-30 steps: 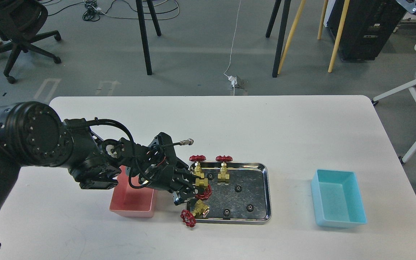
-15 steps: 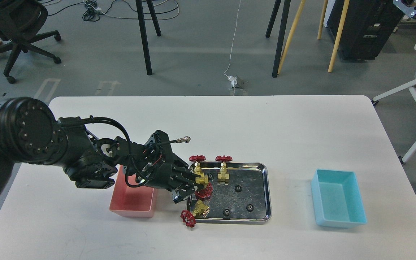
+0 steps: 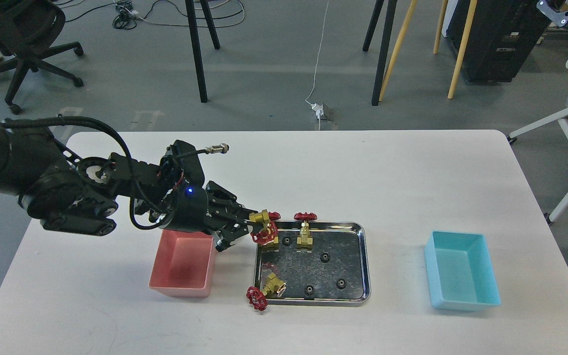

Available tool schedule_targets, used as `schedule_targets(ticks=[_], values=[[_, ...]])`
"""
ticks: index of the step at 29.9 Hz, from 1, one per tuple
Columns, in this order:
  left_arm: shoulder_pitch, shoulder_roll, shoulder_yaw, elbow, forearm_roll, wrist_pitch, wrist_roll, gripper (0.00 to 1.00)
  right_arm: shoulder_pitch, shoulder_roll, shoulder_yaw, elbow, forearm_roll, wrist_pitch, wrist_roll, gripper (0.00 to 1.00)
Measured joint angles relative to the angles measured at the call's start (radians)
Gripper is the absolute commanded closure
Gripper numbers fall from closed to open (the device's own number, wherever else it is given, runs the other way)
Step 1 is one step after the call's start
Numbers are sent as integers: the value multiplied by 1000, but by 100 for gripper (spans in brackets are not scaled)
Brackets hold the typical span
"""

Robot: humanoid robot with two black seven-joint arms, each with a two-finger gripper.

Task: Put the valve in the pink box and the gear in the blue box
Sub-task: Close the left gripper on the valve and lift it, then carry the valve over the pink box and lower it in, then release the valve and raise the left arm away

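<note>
My left gripper (image 3: 249, 228) is shut on a valve (image 3: 260, 218) with a brass body and a red handwheel. It holds the valve in the air over the far left corner of the steel tray (image 3: 366, 261). The pink box (image 3: 183, 266) sits just left of the tray, below and left of the gripper, and looks empty. Three more valves remain: two upright at the tray's far edge (image 3: 305, 230) and one lying over the tray's front left rim (image 3: 266, 290). Several black gears (image 3: 324, 257) lie in the tray. The blue box (image 3: 461, 270) stands at the right, empty. My right gripper is partly in view at the top right corner.
The white table (image 3: 387, 172) runs on in front of the boxes and past the bottom of the view. My left arm (image 3: 67, 197) stretches across the table's left part. Chairs, stands and cables are on the floor beyond the table.
My left gripper has lifted the valve out of the tray's left side and drawn it up. The arm has risen with it.
</note>
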Motion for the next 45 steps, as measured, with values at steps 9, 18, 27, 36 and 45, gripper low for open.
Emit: schedule_targets(ticks=[9, 18, 27, 36, 45], values=[[-28, 199, 67, -11, 86, 0, 0, 89, -6, 0, 2, 0, 0, 0, 0, 0], [37, 242, 133, -48, 103, 0, 0, 89, -8, 0, 2, 0, 0, 0, 1, 0], [108, 242, 127, -12, 103, 0, 0, 88, -12, -8, 3, 1, 0, 0, 2, 0], [174, 245, 108, 42, 102, 0, 0, 61, -26, -16, 1, 2, 1, 0, -3, 0], [176, 262, 39, 34, 101, 0, 0, 38, -51, -6, -11, -5, -11, 0, -4, 0]])
